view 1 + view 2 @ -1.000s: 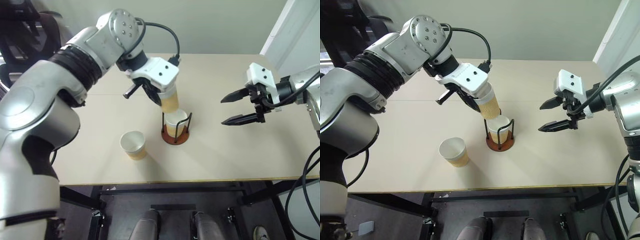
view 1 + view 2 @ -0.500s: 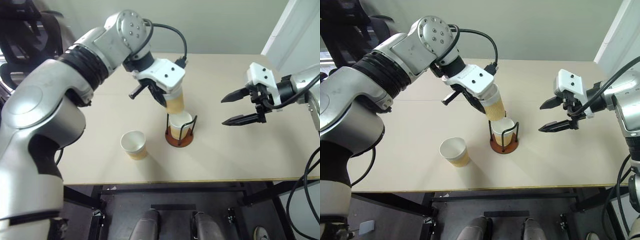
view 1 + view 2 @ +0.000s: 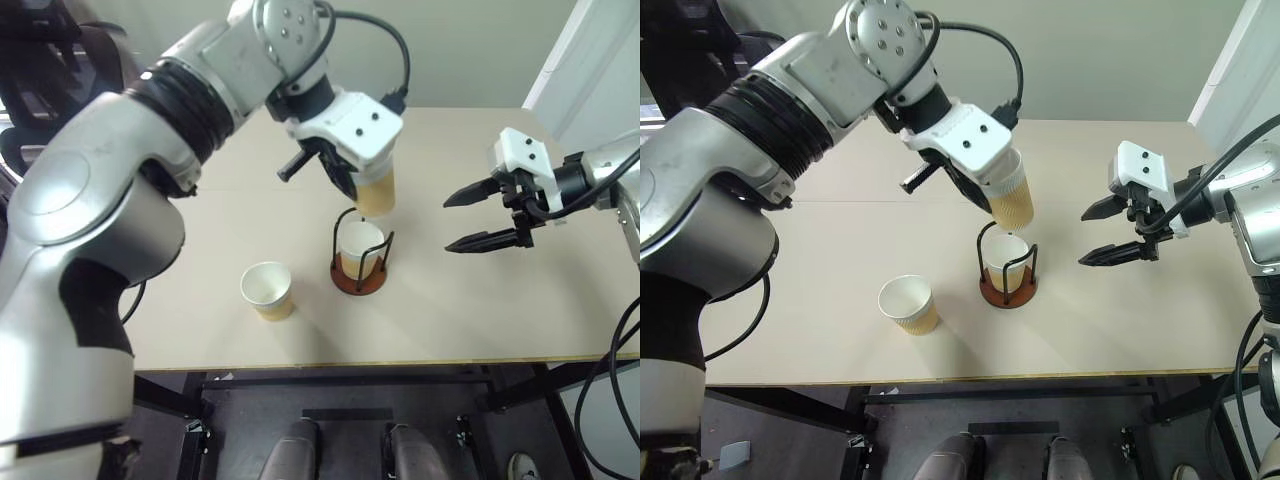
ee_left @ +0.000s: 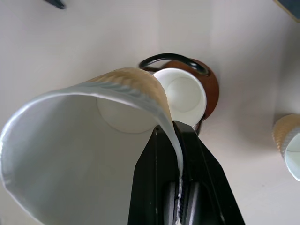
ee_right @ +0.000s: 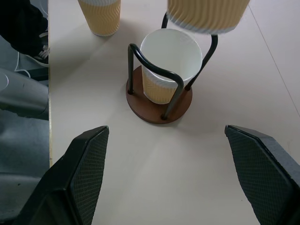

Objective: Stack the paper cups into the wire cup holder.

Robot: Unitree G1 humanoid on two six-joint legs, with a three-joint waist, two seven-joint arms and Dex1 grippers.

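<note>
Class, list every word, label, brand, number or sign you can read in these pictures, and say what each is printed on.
None: no readable text shows on the three paper cups, the wire cup holder, the table or either gripper.

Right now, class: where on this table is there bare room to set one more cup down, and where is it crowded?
Free: the tabletop left of the loose cup, the back edge, and the stretch under the open right claw. Crowded: around the wire holder, where the left claw hangs a cup above the cup in the holder.
</note>
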